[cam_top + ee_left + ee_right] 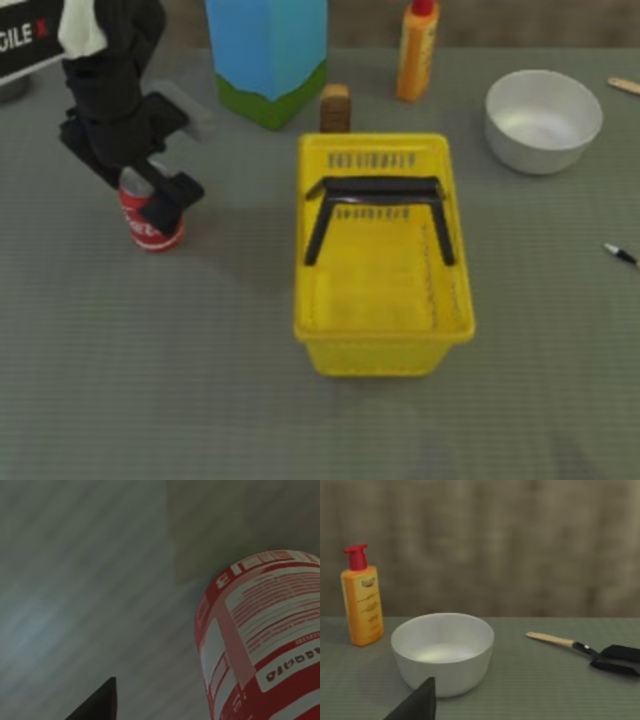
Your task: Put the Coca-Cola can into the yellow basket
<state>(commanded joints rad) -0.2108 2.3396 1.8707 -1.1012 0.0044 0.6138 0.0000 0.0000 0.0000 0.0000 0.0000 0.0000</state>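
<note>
Red Coca-Cola can (152, 226) stands upright on the tabletop (150, 380), well apart from the yellow basket (383, 300), on the basket's left. My left tool (148, 195) is right down over the can's top, fingers either side of it. I can't tell if they have clamped or only bracket it; the left wrist view shows the can very close and one dark fingertip (97, 705) apart from it.

Step, as I judge it: the grasp, nothing lifted yet. Next needs a firm close, a lift high enough to clear the basket rim and its black handles (378, 215), then a carry across and a release inside.

My right arm is out of the top view, parked facing the white bowl (442, 650).

Writing: white script on the can, small print unreadable; "GILE X" on the left arm; orange pump bottle (362, 597) label too small to read.
</note>
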